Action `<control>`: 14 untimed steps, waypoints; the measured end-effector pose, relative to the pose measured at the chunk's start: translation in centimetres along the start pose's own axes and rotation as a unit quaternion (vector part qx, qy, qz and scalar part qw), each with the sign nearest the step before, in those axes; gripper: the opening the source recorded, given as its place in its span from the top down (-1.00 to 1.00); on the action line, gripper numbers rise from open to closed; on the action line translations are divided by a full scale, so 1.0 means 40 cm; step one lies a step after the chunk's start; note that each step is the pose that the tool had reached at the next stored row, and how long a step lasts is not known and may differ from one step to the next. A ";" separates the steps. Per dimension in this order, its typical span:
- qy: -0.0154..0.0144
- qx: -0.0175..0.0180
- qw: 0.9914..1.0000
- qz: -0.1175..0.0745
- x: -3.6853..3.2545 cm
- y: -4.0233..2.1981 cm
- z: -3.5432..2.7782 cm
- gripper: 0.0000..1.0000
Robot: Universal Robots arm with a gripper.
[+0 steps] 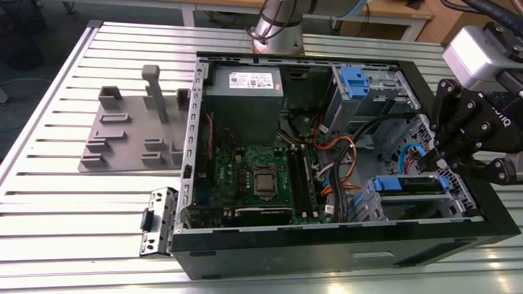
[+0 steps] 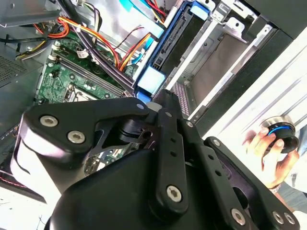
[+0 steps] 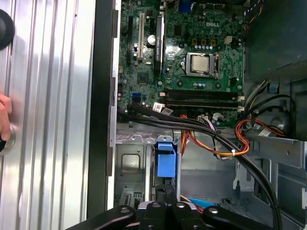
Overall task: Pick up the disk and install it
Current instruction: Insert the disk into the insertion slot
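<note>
The disk (image 1: pixel 411 184), silver in a bright blue carrier, sits in the drive cage at the near corner of the open computer case (image 1: pixel 327 245), on the exterior view's right. Both wrist views show it edge-on, with its blue end tab (image 3: pixel 164 162) (image 2: pixel 152 80) sticking out toward the fingers. My black gripper (image 1: pixel 442 164) hangs over that end of the cage. Its fingers (image 3: pixel 165 211) stand close together at the tab, and they look shut above the disk's blue end (image 2: pixel 154 101).
The motherboard (image 1: pixel 253 177), a grey power supply box (image 1: pixel 244 82), a bare blue bracket (image 1: pixel 353 79) and orange and black cables (image 3: pixel 216 139) crowd the case. A grey fixture (image 1: pixel 131 131) lies on the slatted table. A person's hand (image 2: pixel 268 148) rests beside the case.
</note>
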State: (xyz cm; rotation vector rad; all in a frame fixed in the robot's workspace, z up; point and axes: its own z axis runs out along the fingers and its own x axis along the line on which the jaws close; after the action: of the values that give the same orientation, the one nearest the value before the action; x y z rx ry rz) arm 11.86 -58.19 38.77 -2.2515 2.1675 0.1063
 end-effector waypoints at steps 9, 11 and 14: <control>0.001 -0.003 1.000 0.000 -0.016 -0.067 0.026 0.80; 0.001 -0.003 1.000 0.000 -0.022 -0.080 0.029 0.80; 0.002 -0.003 1.000 0.000 -0.024 -0.088 0.029 0.80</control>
State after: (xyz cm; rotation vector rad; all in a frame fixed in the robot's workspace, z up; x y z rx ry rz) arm 15.29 -57.04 37.55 -2.2561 2.1726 0.1098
